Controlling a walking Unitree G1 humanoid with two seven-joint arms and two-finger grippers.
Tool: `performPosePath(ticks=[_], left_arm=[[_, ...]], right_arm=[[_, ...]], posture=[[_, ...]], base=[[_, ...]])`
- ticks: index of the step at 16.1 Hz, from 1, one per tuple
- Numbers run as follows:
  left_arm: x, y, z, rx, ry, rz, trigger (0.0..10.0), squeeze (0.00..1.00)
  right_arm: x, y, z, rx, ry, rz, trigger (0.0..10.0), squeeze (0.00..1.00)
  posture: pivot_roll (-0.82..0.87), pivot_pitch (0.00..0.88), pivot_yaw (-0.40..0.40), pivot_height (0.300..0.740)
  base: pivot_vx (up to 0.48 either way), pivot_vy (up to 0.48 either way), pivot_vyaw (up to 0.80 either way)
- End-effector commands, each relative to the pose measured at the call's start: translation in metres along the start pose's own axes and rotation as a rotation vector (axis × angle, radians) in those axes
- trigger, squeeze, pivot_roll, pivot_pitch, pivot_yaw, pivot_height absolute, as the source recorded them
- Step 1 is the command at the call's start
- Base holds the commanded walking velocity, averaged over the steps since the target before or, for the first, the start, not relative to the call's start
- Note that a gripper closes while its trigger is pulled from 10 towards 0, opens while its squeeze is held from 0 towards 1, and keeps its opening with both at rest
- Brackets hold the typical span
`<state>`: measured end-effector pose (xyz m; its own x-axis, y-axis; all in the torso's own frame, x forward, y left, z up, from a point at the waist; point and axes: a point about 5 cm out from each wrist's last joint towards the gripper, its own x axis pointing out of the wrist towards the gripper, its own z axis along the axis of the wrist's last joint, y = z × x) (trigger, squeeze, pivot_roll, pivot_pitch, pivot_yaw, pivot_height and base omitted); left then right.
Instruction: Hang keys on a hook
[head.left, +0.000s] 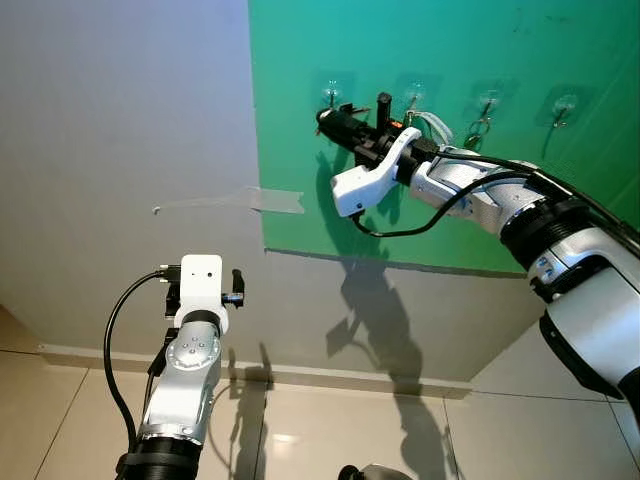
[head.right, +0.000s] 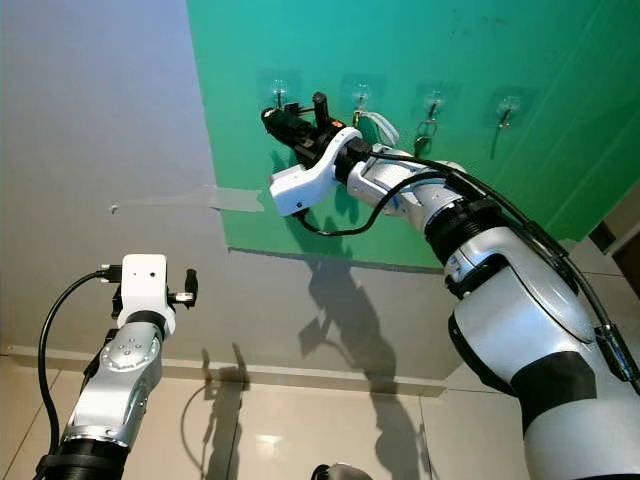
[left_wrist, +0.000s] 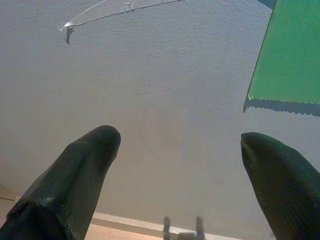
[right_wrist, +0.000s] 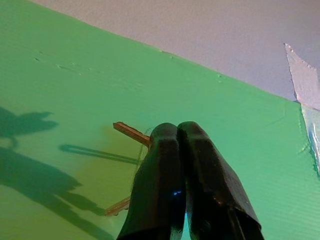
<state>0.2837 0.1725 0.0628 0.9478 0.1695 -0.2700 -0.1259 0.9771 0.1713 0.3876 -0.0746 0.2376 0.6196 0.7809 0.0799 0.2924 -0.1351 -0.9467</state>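
Note:
A green board (head.left: 330, 190) on the wall carries a row of clear hooks. My right gripper (head.left: 326, 119) is raised against the board just below the leftmost hook (head.left: 331, 93). In the right wrist view its fingers (right_wrist: 172, 165) are pressed together on the keys, whose two brass key blades (right_wrist: 131, 133) stick out sideways in front of the board. My left gripper (left_wrist: 180, 140) is held low in front of the bare wall, open with nothing between its fingers.
The second hook (head.left: 413, 96) holds a pale loop, and the third hook (head.left: 488, 100) holds a hanging key ring (head.left: 476, 129). A fourth hook (head.left: 566, 102) sits further right. A strip of clear tape (head.left: 272, 200) crosses the grey wall. Tiled floor lies below.

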Motion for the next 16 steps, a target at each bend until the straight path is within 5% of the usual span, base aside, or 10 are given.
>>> performPosePath(ticks=[1, 7, 12, 16], left_arm=[[0.001, -0.002, 0.003, 0.007, -0.007, 0.005, 10.0, 0.00], [0.000, -0.001, 0.003, 0.007, -0.006, 0.006, 10.0, 0.00], [-0.002, 0.000, 0.002, 0.005, -0.001, 0.013, 10.0, 0.00], [-0.003, 0.002, 0.002, 0.003, 0.002, 0.019, 10.0, 0.00]], right_arm=[[0.001, -0.014, -0.008, -0.031, 0.016, -0.031, 10.0, 0.00], [0.005, -0.016, -0.019, -0.083, 0.094, -0.013, 10.0, 0.00], [0.002, 0.028, 0.000, -0.035, 0.102, 0.115, 10.0, 0.00], [-0.002, 0.045, 0.010, -0.004, 0.083, 0.150, 10.0, 0.00]], posture=[[0.00, 0.000, -0.068, 0.740], [0.00, 0.000, -0.069, 0.740], [0.01, 0.000, -0.079, 0.740], [0.02, 0.000, -0.080, 0.740]], base=[[0.000, 0.000, 0.00], [0.000, 0.000, 0.00], [0.000, 0.000, 0.00], [0.000, 0.000, 0.00]])
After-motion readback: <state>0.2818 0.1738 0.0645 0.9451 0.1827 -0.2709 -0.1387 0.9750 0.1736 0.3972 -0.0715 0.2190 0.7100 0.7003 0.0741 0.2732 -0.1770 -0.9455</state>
